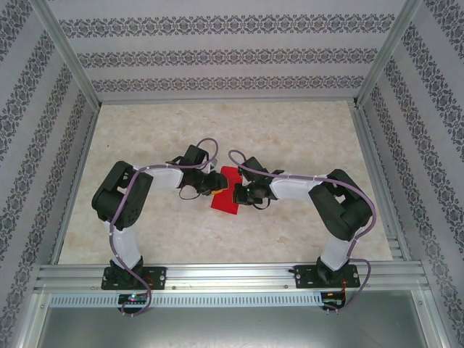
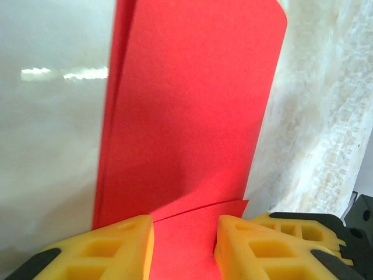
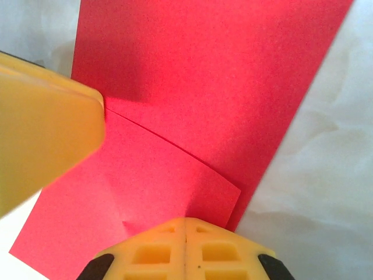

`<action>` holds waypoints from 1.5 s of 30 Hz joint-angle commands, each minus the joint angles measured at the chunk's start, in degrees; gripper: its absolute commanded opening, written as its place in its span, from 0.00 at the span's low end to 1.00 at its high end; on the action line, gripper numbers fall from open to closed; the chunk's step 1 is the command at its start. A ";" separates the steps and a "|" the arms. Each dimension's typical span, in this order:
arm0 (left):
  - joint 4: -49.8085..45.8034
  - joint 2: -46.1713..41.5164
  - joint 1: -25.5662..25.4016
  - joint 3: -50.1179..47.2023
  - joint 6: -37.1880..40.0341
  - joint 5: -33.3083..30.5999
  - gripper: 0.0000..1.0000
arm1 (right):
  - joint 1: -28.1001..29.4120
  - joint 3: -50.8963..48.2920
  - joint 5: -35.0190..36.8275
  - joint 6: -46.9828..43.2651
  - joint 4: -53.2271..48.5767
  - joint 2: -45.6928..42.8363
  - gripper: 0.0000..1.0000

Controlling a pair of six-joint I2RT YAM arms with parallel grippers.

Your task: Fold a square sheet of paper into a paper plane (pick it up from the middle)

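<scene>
From above, the sheet of red paper (image 1: 223, 204) lies on the table (image 1: 290, 138) between the two arms; the left tool (image 1: 214, 185) is at its left edge and the right tool (image 1: 238, 194) at its right edge, both low over it and nearly meeting.

In the left wrist view, the left tool (image 2: 185, 233) stands partly apart, its yellow fingers (image 2: 116, 248) on either side of a gap; the sheet of red paper (image 2: 186, 116) runs through that gap and stretches ahead of the tool as a tall folded strip, a second layer showing along its left side and a short flap edge just before the fingertips; pale table (image 2: 52, 151) lies on both sides.

In the right wrist view, the right tool (image 3: 185, 230) is closed, fingertips pressed together at the near edge of the sheet of red paper (image 3: 198, 81); whether a layer is pinched I cannot tell; a curved flap edge lies just ahead of it, and a yellow finger (image 3: 41, 134) of the left tool is ahead and to its left, over the paper; table (image 3: 326, 175) is to its right.
</scene>
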 commanded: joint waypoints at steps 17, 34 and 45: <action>-5.79 -7.39 0.25 1.04 6.17 -1.81 0.30 | 0.84 -3.47 7.24 -1.53 -12.72 4.58 0.03; -2.67 -0.85 -3.65 -1.40 3.38 -3.58 0.10 | 0.90 -0.73 -0.14 -4.45 -7.35 -3.97 0.06; 7.03 -3.90 -3.74 -4.78 0.41 -0.46 0.09 | 0.88 0.57 -0.18 -4.94 -8.23 -2.86 0.06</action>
